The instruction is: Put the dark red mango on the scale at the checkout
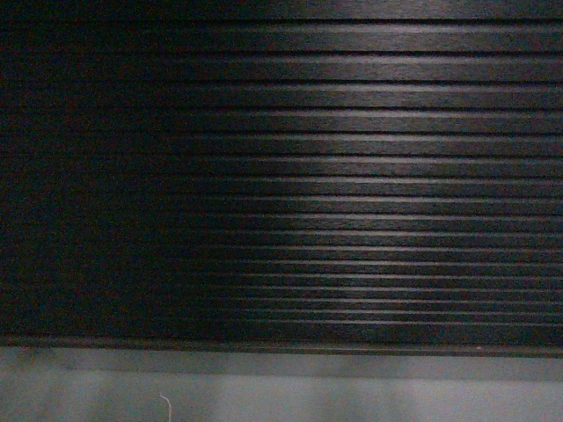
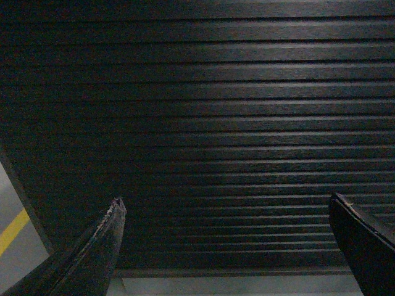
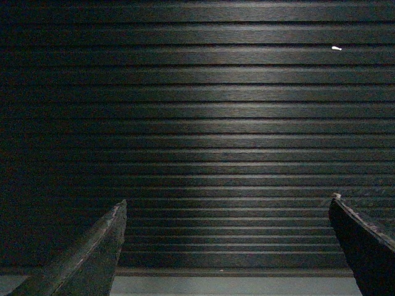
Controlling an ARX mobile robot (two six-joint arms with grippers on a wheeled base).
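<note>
Fingers (image 2: 105, 246) of left gripper (image 2: 225, 213) and right gripper (image 3: 225, 213) spread apart, empty, facing dark ribbed checkout panel (image 1: 352, 176) at twelve o'clock; mango and scale unseen, probably above.

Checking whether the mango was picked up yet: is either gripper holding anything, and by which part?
Nothing is held. The left gripper and right gripper are both open and empty, facing the dark ribbed checkout counter front.
</note>
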